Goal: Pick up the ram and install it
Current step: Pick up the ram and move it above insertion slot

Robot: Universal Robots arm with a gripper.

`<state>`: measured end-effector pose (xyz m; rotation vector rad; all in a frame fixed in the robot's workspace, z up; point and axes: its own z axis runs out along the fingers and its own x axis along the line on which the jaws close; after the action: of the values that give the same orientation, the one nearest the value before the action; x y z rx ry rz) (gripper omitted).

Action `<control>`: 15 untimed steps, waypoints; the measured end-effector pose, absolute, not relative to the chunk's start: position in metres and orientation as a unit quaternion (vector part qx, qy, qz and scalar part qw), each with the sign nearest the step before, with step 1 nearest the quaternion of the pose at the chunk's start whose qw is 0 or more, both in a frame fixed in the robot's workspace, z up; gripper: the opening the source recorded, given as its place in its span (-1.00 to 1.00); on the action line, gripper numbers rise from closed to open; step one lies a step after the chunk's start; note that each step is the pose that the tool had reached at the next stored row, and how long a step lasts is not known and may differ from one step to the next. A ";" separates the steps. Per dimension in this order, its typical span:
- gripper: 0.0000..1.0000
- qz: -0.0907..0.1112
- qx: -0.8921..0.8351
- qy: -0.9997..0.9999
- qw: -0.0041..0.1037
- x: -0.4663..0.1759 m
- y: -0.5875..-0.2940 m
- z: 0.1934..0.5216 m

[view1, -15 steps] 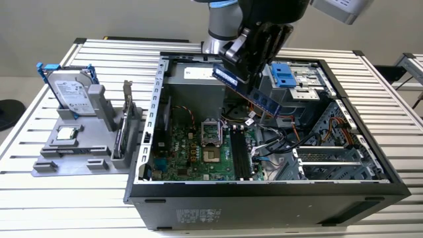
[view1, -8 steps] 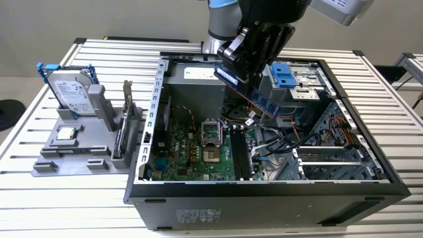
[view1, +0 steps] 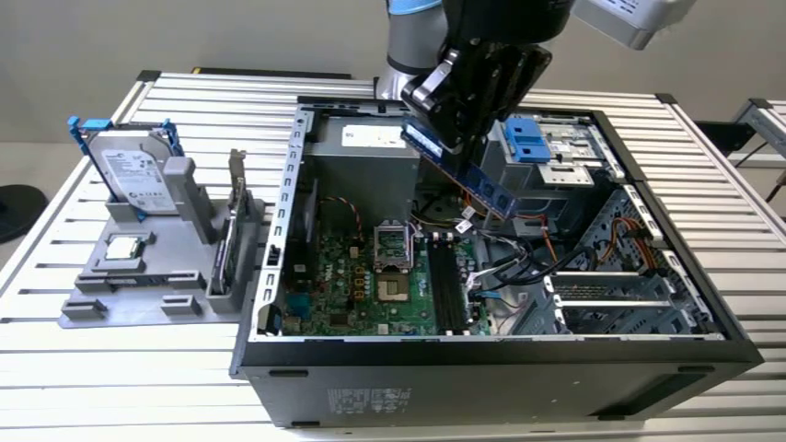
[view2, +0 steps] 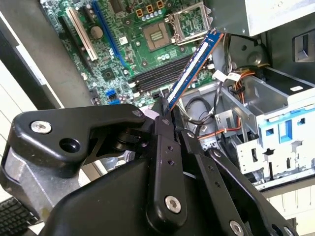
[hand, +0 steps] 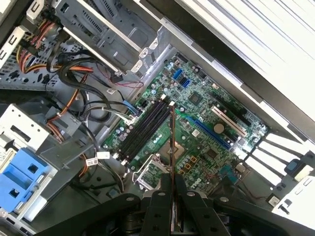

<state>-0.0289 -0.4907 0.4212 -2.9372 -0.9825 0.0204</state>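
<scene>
The robot arm's hand (view1: 452, 124) pinches the ram (view1: 477, 184) around its middle, holding the blue-green stick tilted in mid-air inside the open computer case (view1: 491, 359) on the table (view1: 123, 378), above the motherboard's dark memory slots (hand: 145, 125).

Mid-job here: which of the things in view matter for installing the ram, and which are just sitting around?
In the job: the ram, gripped in the pincer over the open case; the black memory slots on the motherboard.
Lying about: hard drive, expansion card and square silver chip, all on the grey stand at the exterior view's left.
</scene>
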 end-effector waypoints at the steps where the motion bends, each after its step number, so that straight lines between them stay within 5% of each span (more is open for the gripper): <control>1: -1.00 0.006 -0.949 -0.314 0.022 -0.029 -0.491 0.421; 15: -1.00 0.005 -0.963 -0.267 0.022 -0.029 -0.491 0.421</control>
<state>-0.0289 -0.4907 0.4211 -2.9840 -0.8272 0.0168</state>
